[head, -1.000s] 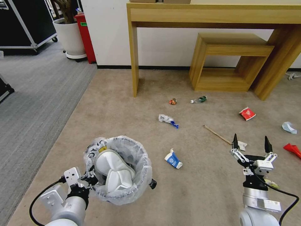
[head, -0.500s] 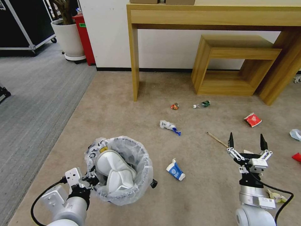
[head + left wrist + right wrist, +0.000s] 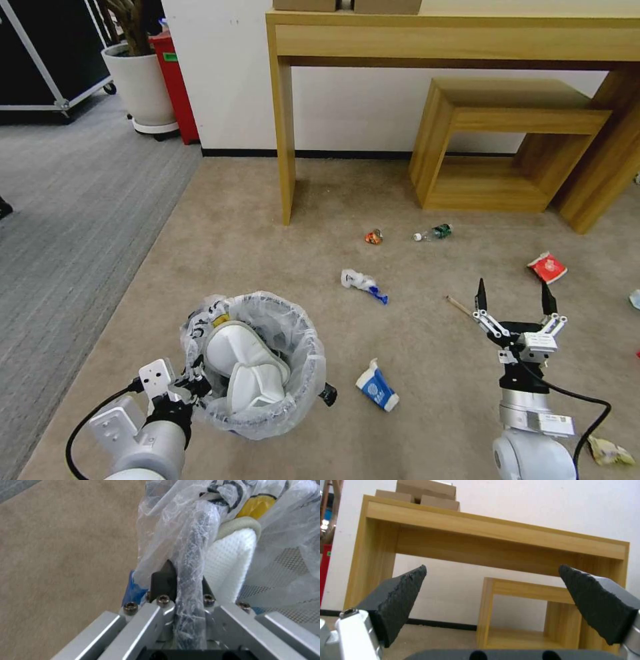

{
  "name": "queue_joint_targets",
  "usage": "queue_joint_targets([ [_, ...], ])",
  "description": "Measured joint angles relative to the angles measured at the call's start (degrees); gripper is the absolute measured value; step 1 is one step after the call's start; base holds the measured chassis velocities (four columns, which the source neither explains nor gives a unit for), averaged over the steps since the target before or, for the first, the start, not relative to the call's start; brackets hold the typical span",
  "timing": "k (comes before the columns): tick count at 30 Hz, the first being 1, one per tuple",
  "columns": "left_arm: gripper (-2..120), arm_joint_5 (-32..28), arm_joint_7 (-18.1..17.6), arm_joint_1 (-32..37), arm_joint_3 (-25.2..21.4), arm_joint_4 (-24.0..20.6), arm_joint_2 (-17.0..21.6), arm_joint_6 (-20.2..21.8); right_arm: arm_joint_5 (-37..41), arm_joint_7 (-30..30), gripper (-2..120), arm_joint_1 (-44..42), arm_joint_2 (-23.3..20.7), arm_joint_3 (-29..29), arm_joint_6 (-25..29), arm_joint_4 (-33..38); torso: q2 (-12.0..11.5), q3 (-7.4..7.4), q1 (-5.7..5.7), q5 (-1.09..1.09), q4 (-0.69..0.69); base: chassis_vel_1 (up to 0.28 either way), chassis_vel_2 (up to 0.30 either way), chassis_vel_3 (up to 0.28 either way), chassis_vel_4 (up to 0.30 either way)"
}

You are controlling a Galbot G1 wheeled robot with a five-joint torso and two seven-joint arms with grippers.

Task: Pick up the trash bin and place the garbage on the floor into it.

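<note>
The trash bin [image 3: 311,373], lined with a crinkly white bag, hangs at lower left above the floor [image 3: 267,253] of beige carpet. My left gripper [image 3: 193,384] is shut on its rim [image 3: 191,562]. Two white slippers [image 3: 243,370] lie inside. My right gripper [image 3: 513,300] is open and empty at lower right, facing the wooden furniture [image 3: 493,605]. Garbage lies scattered: a blue-white carton [image 3: 377,390], a white-blue wrapper [image 3: 362,283], an orange-red crumple [image 3: 374,237], a small bottle [image 3: 434,233], a red packet [image 3: 548,268] and a wooden stick [image 3: 459,306] just beyond the right fingertips.
A wooden console table [image 3: 453,40] stands at the wall with a low wooden stool [image 3: 513,120] under it. Grey ribbed carpet [image 3: 67,200] runs along the left, with a white plant pot [image 3: 140,87] and a red bin [image 3: 175,80] behind. A yellowish scrap [image 3: 610,452] lies by my right arm.
The whole picture has shifted: the camera has moved forward and turned, so the litter sits lower and closer. Both grippers keep their poses, the left still shut on the bin.
</note>
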Motion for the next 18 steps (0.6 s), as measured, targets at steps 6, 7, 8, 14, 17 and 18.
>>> queue_joint_targets([
  [6,0,0.0,0.0,0.0,0.1,0.0,0.0,0.0,-0.1,-0.1,100,0.4,-0.2,-0.1,-0.1,-0.2,0.0,0.00,0.00,0.00,0.00,-0.127,0.126,0.122,-0.129],
  [7,0,0.0,0.0,0.0,0.2,0.0,0.0,0.0,-0.1,-0.1,100,0.6,-0.3,-0.1,-0.2,-0.2,0.0,0.00,0.00,-0.01,0.00,-0.137,0.158,0.137,-0.154],
  [8,0,0.0,0.0,0.1,0.2,0.0,0.0,0.0,-0.1,-0.1,100,0.7,-0.4,-0.1,-0.2,-0.2,0.0,0.00,0.00,0.00,0.00,-0.139,0.158,0.137,-0.137],
  [14,0,0.3,0.0,0.3,0.5,0.0,-0.2,-0.1,-0.1,-0.1,100,0.9,-0.6,-0.1,-0.4,-0.3,0.0,0.00,0.00,0.01,0.00,-0.153,0.164,0.165,-0.156],
  [17,0,0.6,0.0,0.4,0.8,0.0,-0.4,-0.1,0.1,0.1,100,1.0,-0.9,-0.1,-0.4,-0.3,0.0,0.00,0.00,0.00,0.00,-0.169,0.154,0.156,-0.155],
  [18,0,0.7,0.0,0.5,0.9,0.0,-0.4,-0.1,0.1,0.1,100,1.0,-1.0,-0.2,-0.5,-0.3,0.0,0.00,0.00,0.01,0.00,-0.176,0.160,0.160,-0.156],
])
